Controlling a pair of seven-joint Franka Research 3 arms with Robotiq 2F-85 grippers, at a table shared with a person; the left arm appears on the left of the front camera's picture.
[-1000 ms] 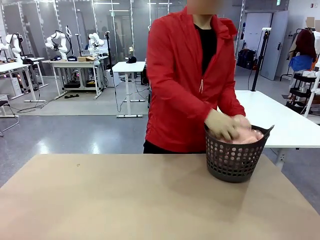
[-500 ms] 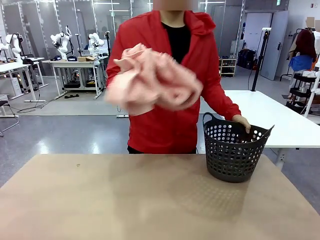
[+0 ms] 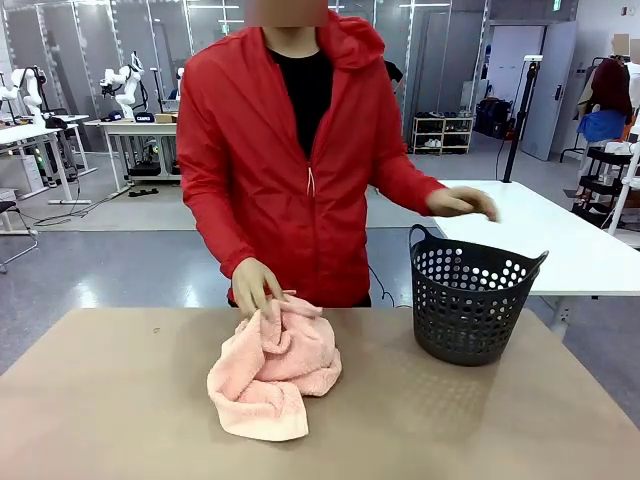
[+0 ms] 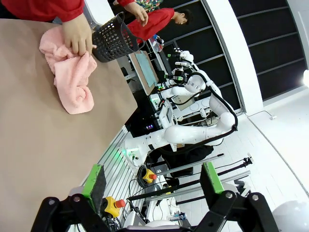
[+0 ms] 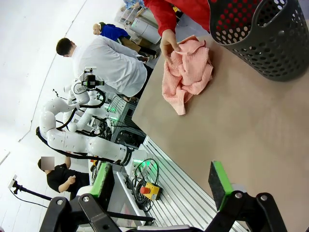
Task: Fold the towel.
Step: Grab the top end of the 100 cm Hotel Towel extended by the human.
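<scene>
The salmon-pink towel lies crumpled in a heap on the brown table, left of centre near the far edge. A person's hand rests on its top. The towel lies far ahead in the left wrist view, and in the right wrist view the towel sits beside the basket. My left gripper is open, well back from the table's edge, with nothing between its fingers. My right gripper is open too, over the near table edge, nothing in it.
A dark perforated basket stands on the table at the right, near the far edge. The person in a red jacket stands at the far side, the other hand hovering above the basket. White tables stand behind.
The person lifted the towel out of the basket, carried it leftward through the air and set it down on the table. The person's other hand let go of the basket rim.
</scene>
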